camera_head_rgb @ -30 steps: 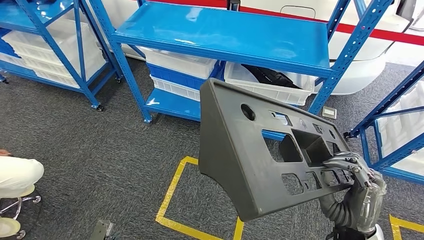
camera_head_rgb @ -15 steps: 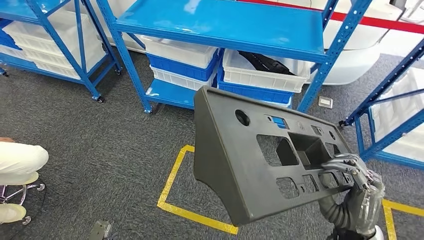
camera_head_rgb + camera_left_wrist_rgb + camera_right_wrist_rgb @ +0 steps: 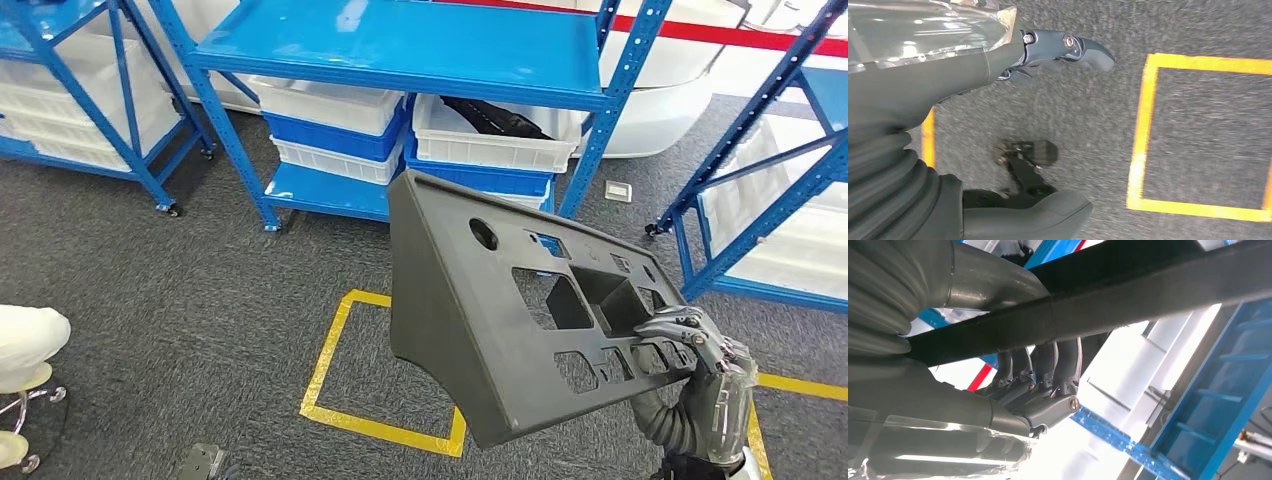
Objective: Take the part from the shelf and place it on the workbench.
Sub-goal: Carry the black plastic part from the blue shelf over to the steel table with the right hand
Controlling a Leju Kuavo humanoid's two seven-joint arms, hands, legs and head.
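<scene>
The part (image 3: 470,300) is a large dark grey plastic panel with several cut-outs, held upright and tilted in front of me above the carpet. My right hand (image 3: 700,370) grips its lower right edge, fingers hooked over the rim. In the right wrist view the fingers (image 3: 1043,375) wrap around the panel's dark edge (image 3: 1148,295). My left hand (image 3: 948,75) hangs over the floor, holding nothing, with fingers and thumb apart.
A blue shelf (image 3: 400,50) stands ahead, with white and blue bins (image 3: 490,140) on its lower level. More blue racks stand at the left (image 3: 100,100) and right (image 3: 760,200). Yellow tape (image 3: 330,370) marks a square on the carpet. A person (image 3: 25,340) sits at the left edge.
The whole view has shifted, so the shelves now lie further left and higher: the camera moved. The part stays in my right hand in the same pose.
</scene>
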